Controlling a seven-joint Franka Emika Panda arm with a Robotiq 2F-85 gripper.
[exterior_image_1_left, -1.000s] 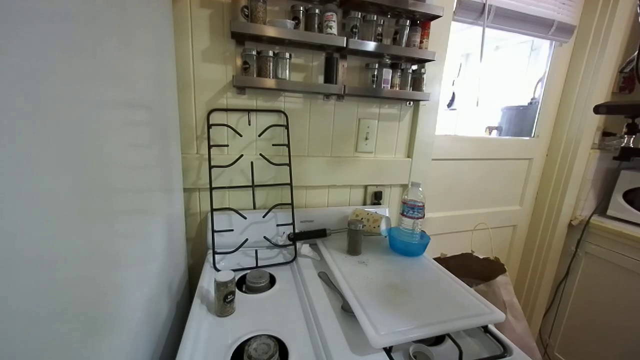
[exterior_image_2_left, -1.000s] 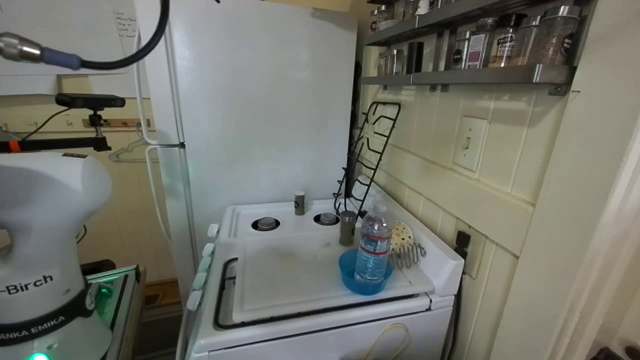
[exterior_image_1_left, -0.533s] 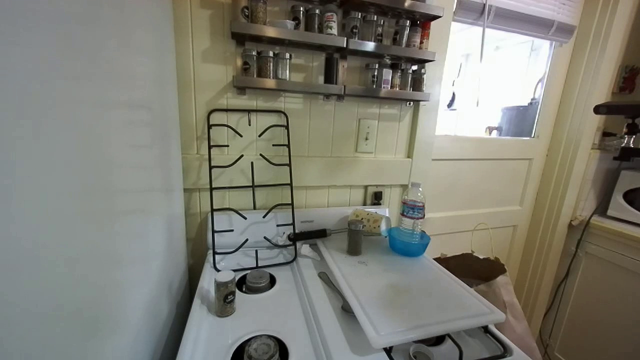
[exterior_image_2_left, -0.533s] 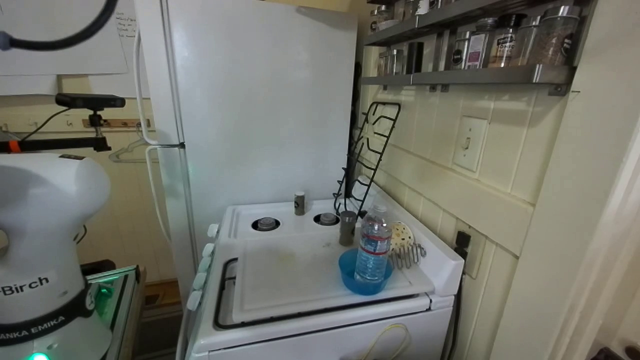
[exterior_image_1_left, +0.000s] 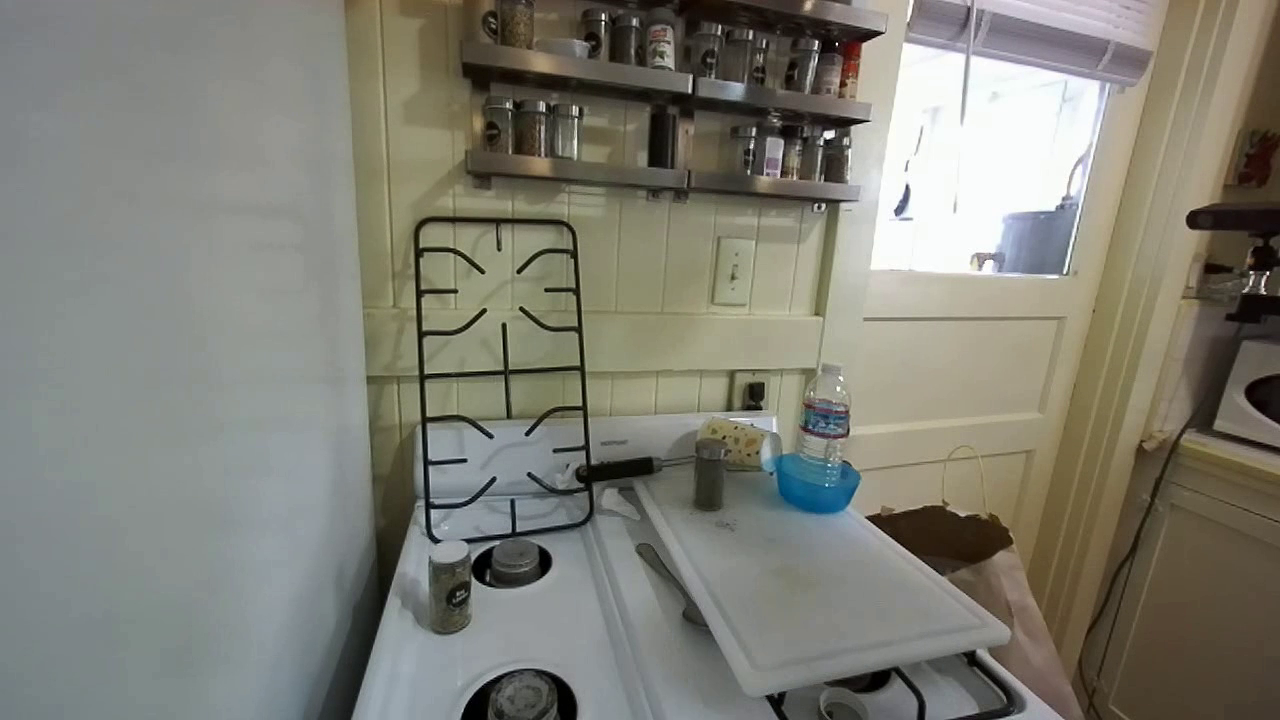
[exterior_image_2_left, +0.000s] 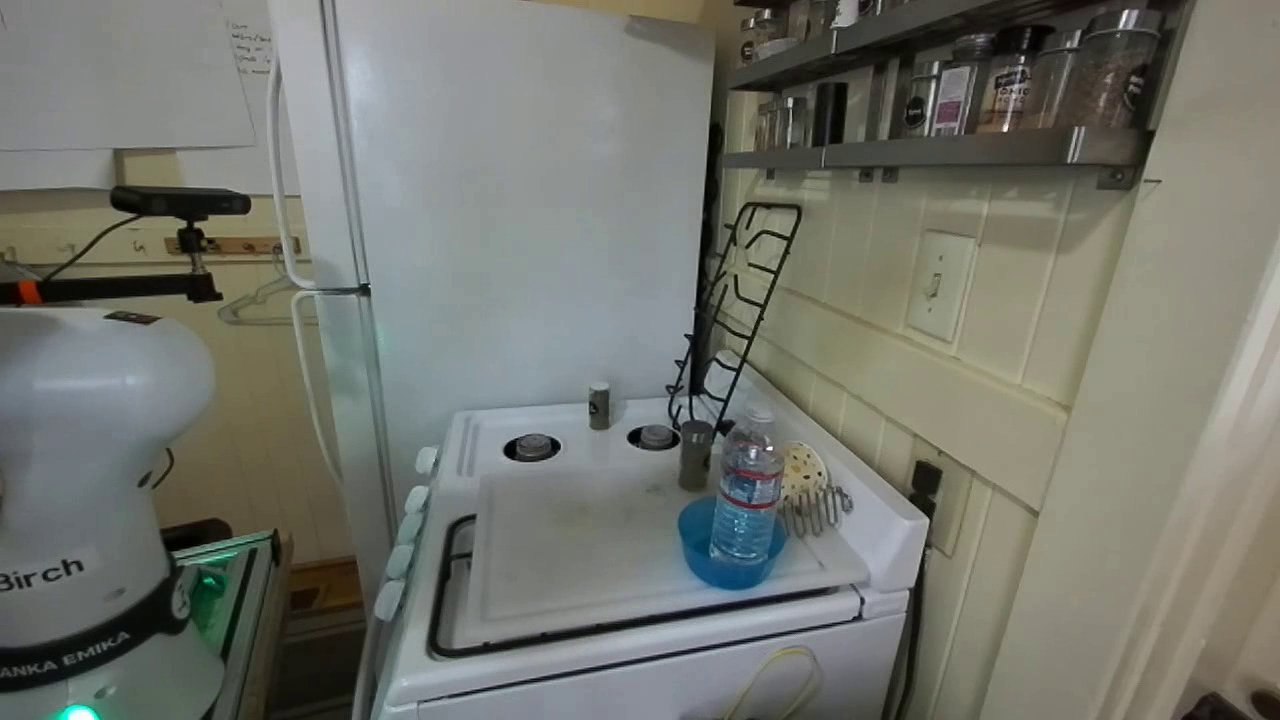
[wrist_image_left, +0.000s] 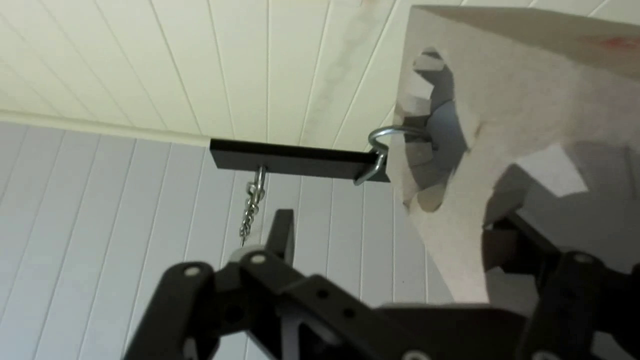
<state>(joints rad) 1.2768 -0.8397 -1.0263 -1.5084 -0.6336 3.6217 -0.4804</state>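
A pale box (wrist_image_left: 520, 100) with cut holes faces the gripper (wrist_image_left: 397, 222), whose fingers (wrist_image_left: 283, 235) stand wide apart, one overlapping the larger hole, whether inside I cannot tell; beyond the gripper is a black bar (wrist_image_left: 300, 161); at it, a metal hook (wrist_image_left: 392, 130) curls into the smaller hole; past the other finger, a chain (wrist_image_left: 247, 215).

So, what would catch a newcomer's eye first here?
Probably the ragged cardboard in the wrist view, a hook reaching into it, the open tool close by. In both exterior views, on the stove, a bottle stands in a blue bowl and a black grate leans on end at the back.
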